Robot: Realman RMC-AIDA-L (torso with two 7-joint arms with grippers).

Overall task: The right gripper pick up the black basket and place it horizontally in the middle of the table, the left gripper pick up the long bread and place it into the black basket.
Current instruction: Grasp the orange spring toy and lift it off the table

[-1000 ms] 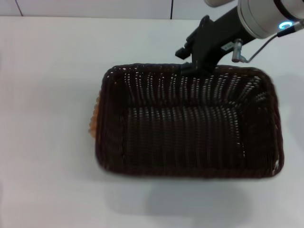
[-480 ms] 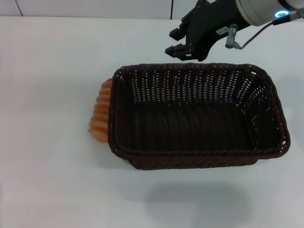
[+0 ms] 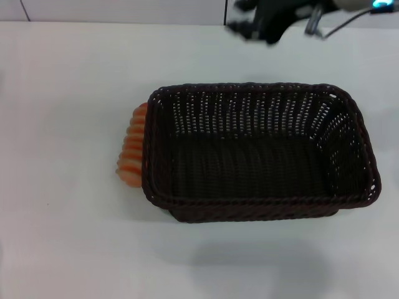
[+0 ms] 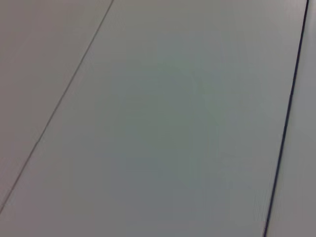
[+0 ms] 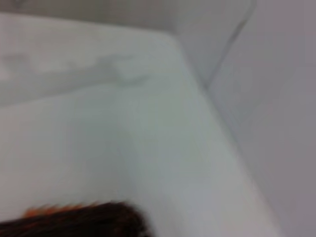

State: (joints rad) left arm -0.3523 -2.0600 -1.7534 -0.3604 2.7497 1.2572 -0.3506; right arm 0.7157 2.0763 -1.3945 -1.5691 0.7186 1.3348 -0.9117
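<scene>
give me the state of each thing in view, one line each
black basket: upright on the table, empty, long side across the view, not held
long bread: on the table outside the basket, tucked against its left end, partly hidden
right gripper: at the far edge, above and behind the basket, holding nothing
left gripper: not in view
table: white, bearing basket and bread

The right gripper (image 3: 244, 26) hangs above the table's far edge, right of centre, its fingers blurred.
</scene>
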